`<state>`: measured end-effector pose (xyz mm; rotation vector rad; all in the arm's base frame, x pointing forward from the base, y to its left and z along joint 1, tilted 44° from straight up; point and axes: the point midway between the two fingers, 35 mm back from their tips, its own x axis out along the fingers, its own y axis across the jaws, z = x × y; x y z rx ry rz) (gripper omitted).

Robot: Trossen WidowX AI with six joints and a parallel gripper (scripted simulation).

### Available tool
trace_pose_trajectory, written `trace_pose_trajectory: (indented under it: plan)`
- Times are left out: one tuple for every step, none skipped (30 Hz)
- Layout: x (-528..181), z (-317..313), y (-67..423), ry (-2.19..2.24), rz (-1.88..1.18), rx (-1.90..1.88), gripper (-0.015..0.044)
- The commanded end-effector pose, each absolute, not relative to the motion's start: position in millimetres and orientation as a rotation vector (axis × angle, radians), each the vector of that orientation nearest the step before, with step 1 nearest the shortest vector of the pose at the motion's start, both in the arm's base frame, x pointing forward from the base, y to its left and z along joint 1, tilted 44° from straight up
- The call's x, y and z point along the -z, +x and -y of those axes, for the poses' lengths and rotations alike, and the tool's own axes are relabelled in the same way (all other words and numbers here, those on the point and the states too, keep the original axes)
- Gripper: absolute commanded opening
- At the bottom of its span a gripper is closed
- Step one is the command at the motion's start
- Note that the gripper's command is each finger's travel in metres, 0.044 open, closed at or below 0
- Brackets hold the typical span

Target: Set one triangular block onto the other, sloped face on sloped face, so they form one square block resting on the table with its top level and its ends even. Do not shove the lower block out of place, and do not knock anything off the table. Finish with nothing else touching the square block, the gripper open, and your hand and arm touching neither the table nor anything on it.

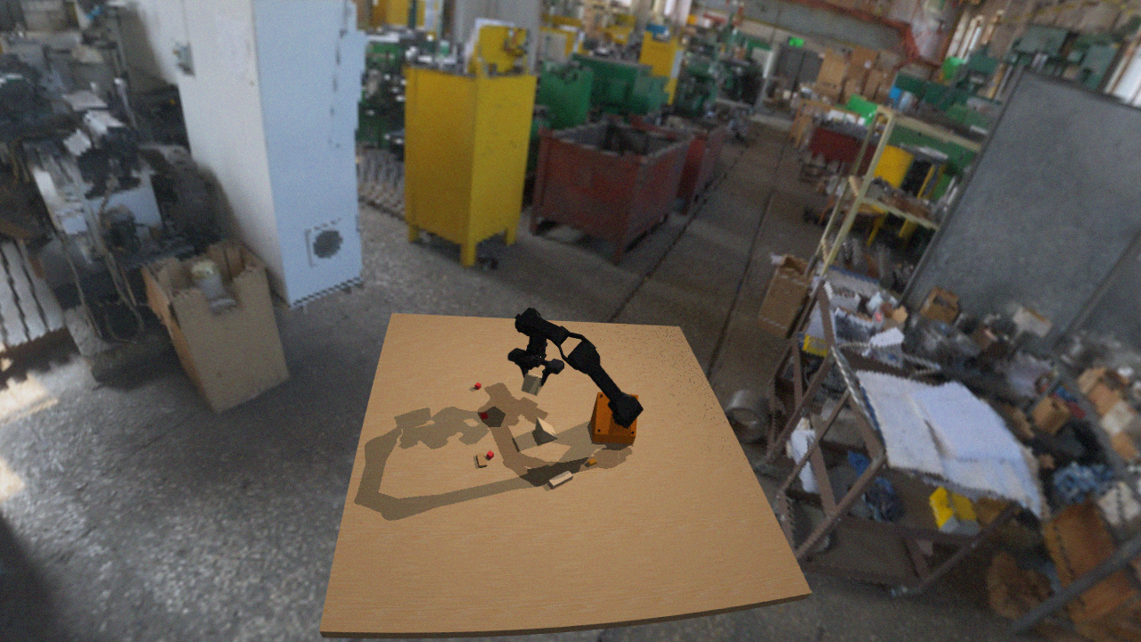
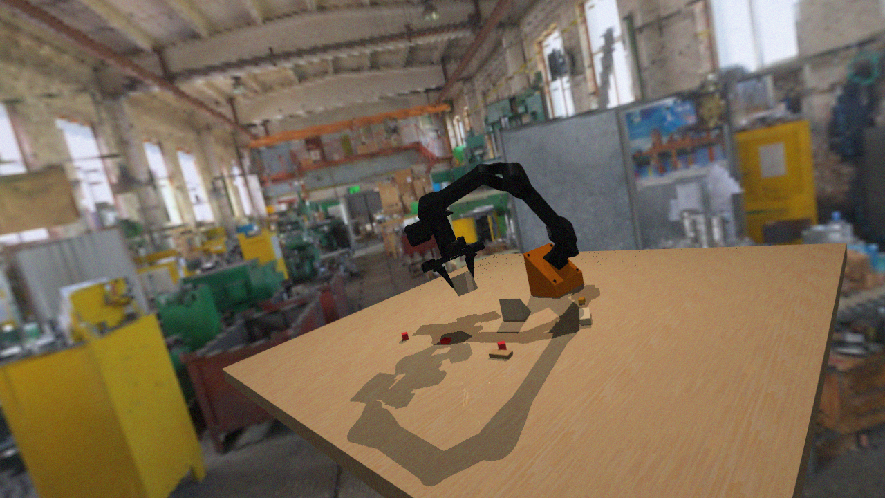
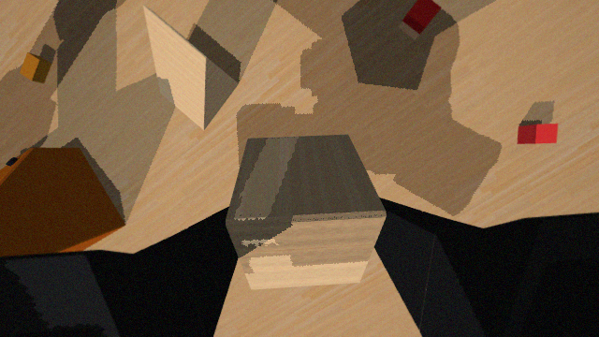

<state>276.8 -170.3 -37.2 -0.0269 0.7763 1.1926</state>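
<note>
My gripper [image 1: 535,374] [image 2: 456,272] [image 3: 302,206] is shut on one pale wooden triangular block [image 1: 531,383] [image 2: 464,283] [image 3: 304,187] and holds it in the air above the table [image 1: 558,558] [image 2: 680,384]. The other triangular block [image 1: 544,431] [image 2: 513,309] [image 3: 184,84] rests on the table, sloped face up, between the held block and the arm's orange base [image 1: 611,421] [image 2: 549,279] [image 3: 47,197]. In the wrist view it lies up and to the left of the held block, well apart from it.
Three small red cubes [image 1: 477,385] [image 1: 483,415] [image 1: 488,455] lie left of the blocks; two also show in the wrist view [image 3: 421,14] [image 3: 538,133]. A small wooden plank [image 1: 560,479], a flat wooden piece [image 2: 500,354] and a tiny orange cube [image 1: 591,461] [image 3: 35,67] lie near the base.
</note>
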Motion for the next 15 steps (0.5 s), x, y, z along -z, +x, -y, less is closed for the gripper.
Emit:
trace_pose_trajectory:
  plan:
    - [34.7, 172.5, 277.5, 0.076, -0.846, -1.113, 0.0]
    - [34.7, 172.5, 277.4, 0.102, -0.863, -1.096, 0.0]
    - [34.8, 172.5, 277.4, 0.129, -0.88, -1.079, 0.0]
    - [34.8, 172.5, 277.3, 0.155, -0.897, -1.061, 0.0]
    - [34.9, 172.5, 277.3, 0.182, -0.914, -1.044, 0.0]
    - [35.0, 172.5, 277.2, 0.209, -0.93, -1.026, 0.0]
    - [35.0, 172.5, 277.2, 0.235, -0.946, -1.008, 0.0]
    - [35.1, 172.5, 277.1, 0.262, -0.962, -0.99, 0.0]
    - [35.1, 172.5, 277.1, 0.289, -0.977, -0.972, 0.0]
    - [35.1, 172.5, 277.0, 0.316, -0.993, -0.953, 0.0]
    - [35.2, 172.5, 277.0, 0.343, -1.008, -0.935, 0.0]
    - [35.2, 172.4, 276.9, 0.369, -1.022, -0.916, 0.0]
    - [35.3, 172.4, 276.8, 0.396, -1.037, -0.897, 0.0]
    - [35.3, 172.4, 276.8, 0.423, -1.051, -0.878, 0.0]
    - [35.3, 172.4, 276.7, 0.45, -1.065, -0.858, 0.0]
